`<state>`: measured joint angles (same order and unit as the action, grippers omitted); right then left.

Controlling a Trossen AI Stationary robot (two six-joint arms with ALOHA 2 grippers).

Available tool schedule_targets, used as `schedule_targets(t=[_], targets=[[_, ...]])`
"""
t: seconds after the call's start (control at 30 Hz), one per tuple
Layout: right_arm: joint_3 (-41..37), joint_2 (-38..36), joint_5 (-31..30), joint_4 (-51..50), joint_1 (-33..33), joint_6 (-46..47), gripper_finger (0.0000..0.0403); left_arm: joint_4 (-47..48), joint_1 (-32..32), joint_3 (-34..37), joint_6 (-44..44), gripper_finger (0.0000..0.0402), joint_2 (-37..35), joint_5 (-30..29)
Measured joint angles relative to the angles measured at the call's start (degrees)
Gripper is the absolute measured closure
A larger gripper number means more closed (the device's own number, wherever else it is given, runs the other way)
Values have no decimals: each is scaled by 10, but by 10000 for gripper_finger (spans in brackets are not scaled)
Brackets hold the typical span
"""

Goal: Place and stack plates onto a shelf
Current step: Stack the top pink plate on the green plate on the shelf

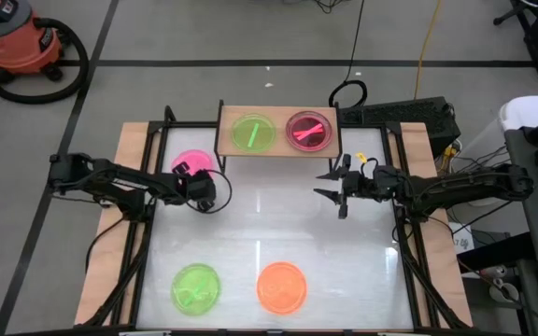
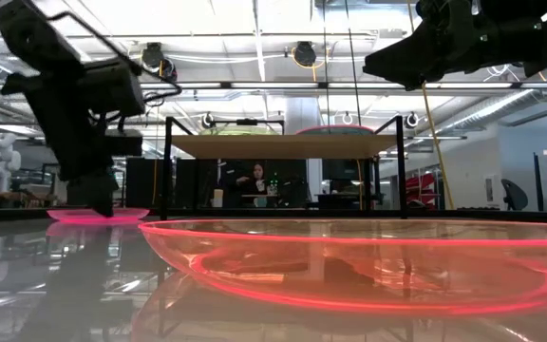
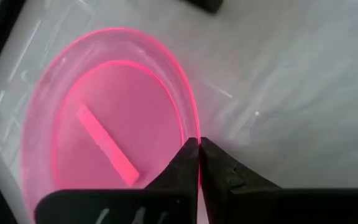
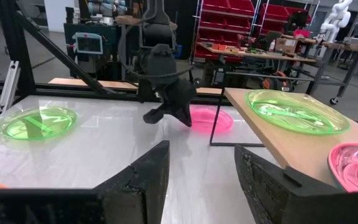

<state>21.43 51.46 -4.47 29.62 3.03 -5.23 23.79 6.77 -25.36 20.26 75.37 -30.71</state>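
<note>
A pink plate [image 1: 191,161] lies flat on the table to the left of the shelf's left end. My left gripper [image 3: 198,142] is at its rim, shut on it, and reaches down beside it in the low view [image 2: 95,204]. The shelf [image 1: 278,149] stands at the table's far edge and carries a green plate [image 1: 252,133] and a pink plate [image 1: 308,131]. My right gripper [image 1: 336,187] hangs open above the table, near the shelf's right end, holding nothing. A green plate [image 1: 195,287] and an orange plate [image 1: 281,287] lie near the table's near edge. My left gripper pinches the pink plate's rim [image 3: 188,121] between its two fingers, one inside the plate and one outside. The fingers come from above, slanting down. The plate's base lies flat on the table [image 2: 98,216].
Wooden boards [image 1: 129,168] run along the table's left and right edges, with black frame bars beside them. The shelf's black legs [image 2: 168,171] stand on the table. The white middle of the table [image 1: 269,224] lies between the two arms. People show in the room behind.
</note>
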Motion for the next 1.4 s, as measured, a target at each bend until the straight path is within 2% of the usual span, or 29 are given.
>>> schedule_targets(t=[0.4,0.63,0.9,1.03,1.13,1.27,1.33,1.4], targets=[[0,0,0,-17,0,1,241,263,-132,-190,102,399,-1,-13],[0,0,0,-17,0,1,241,346,-228,-282,148,400,-1,-67],[0,0,0,-17,0,1,241,360,-316,-367,131,401,-1,-84],[0,0,-1,-16,0,1,241,323,-343,-414,70,401,-1,-142],[0,0,-3,-9,0,1,241,258,-331,-431,-46,401,-2,-166],[0,0,-3,2,0,1,241,158,-268,-435,-237,401,-2,-173],[0,0,-3,8,0,1,241,122,-219,-435,-306,401,-2,-170],[0,0,-3,9,0,1,241,91,-163,-435,-363,401,-1,-123]])
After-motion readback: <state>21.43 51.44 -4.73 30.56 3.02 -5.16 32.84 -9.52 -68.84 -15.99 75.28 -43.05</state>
